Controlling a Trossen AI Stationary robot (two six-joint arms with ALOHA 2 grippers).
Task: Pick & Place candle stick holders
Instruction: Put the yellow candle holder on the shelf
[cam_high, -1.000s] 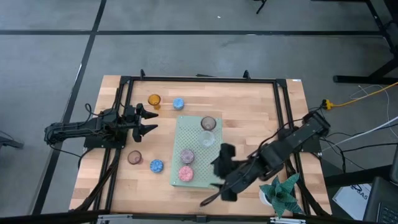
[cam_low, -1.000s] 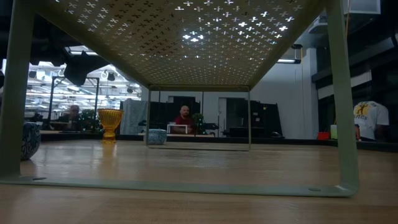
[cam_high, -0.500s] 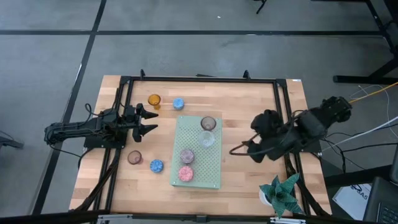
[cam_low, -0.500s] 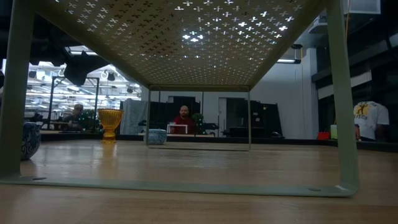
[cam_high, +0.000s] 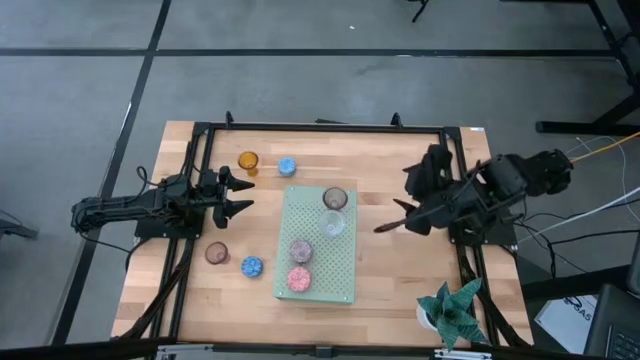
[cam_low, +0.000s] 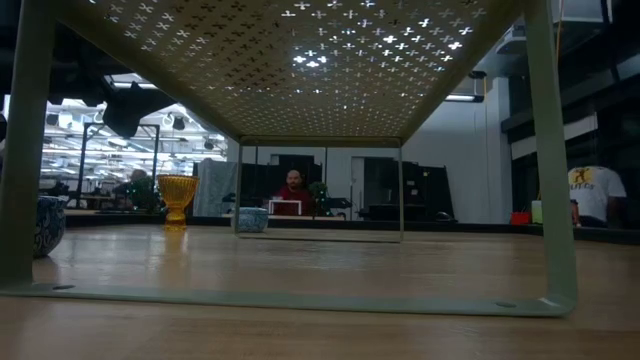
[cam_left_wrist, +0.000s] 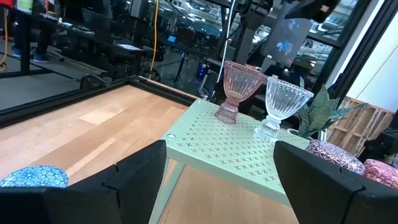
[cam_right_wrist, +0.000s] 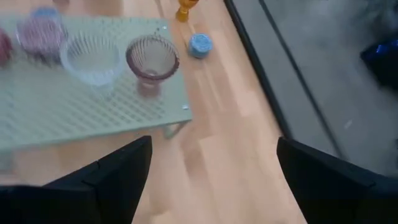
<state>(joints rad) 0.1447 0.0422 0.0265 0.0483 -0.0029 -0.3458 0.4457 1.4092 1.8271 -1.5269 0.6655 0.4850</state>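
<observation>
Four candle stick holders stand on the pale green perforated board (cam_high: 340, 270): a brownish-pink one (cam_high: 335, 198), a clear one (cam_high: 333, 224), a mauve one (cam_high: 301, 250) and a pink one (cam_high: 298, 279). On the wood stand an amber one (cam_high: 248, 161), a blue one (cam_high: 287, 166), a brownish one (cam_high: 216, 253) and a second blue one (cam_high: 251, 266). My left gripper (cam_high: 240, 192) is open and empty, left of the board. My right gripper (cam_high: 400, 205) is open and empty, above the table right of the board; its wrist view (cam_right_wrist: 214, 155) looks down on the brownish-pink holder (cam_right_wrist: 152, 59).
A green paper-like plant in a white pot (cam_high: 452, 310) stands at the table's near right corner. A black frame (cam_high: 320, 127) runs along the table's edges. The low view looks under the board (cam_low: 300, 60); people show in the room behind.
My right gripper has swung from beside the board's near right corner, close to the plant, toward the table's far and right edges, turning as it went. It now points left at the board's far right part. The holders and my left arm have kept still.
</observation>
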